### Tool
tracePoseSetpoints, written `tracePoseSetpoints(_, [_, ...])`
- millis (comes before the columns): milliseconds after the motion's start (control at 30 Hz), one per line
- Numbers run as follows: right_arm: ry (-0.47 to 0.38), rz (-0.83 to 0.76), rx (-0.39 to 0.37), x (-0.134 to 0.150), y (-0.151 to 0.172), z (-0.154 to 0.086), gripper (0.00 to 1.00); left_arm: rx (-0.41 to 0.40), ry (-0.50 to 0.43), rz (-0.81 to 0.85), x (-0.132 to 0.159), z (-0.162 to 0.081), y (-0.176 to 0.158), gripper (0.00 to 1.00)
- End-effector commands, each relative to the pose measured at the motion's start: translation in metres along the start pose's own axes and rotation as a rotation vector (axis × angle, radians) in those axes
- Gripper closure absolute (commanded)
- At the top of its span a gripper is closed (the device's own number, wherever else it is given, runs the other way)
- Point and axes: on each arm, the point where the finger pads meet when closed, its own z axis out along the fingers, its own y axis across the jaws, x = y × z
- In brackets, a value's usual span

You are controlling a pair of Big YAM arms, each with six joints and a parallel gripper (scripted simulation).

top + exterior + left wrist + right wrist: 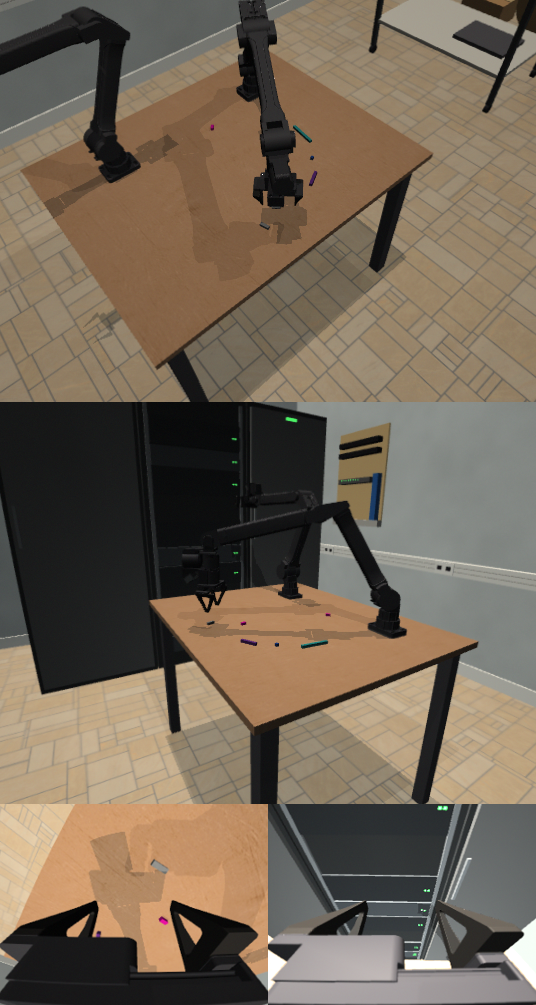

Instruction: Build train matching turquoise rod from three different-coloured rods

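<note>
My left gripper [280,203] [213,606] [134,904] is open and empty, above the table near the grey rod [264,226] [210,623] [159,866]. One magenta rod [243,623] [163,921] lies below it, hidden in the top view. Another magenta rod [212,127] [328,614] lies nearer the arm bases. The purple rod [313,178] [249,642] [98,934] is partly hidden in the left wrist view. The blue rod [312,157] [277,644] lies between it and the turquoise rod [302,134] [314,644], apart from both. My right gripper [401,904] is open and empty, raised away from the rods.
The wooden table [125,240] [280,687] bears both arm bases along its wall side. The left arm reaches across the table above the rods. Dark cabinets [75,527] stand beyond the table; a shelf [425,35] stands apart from it.
</note>
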Motion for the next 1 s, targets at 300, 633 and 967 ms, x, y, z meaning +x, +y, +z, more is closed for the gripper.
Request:
tracePoseSetpoints(300, [-0.035,0.012,0.019,-0.012,-0.009,-0.004,0.00,-0.004,-0.020,0.031,-0.018,-0.005,0.002,0.00])
tracePoseSetpoints(633, [-0.035,0.012,0.019,-0.012,-0.009,-0.004,0.00,-0.004,-0.020,0.031,-0.018,-0.005,0.002,0.00])
tracePoseSetpoints(967, [-0.035,0.012,0.019,-0.012,-0.009,-0.004,0.00,-0.004,-0.020,0.031,-0.018,-0.005,0.002,0.00])
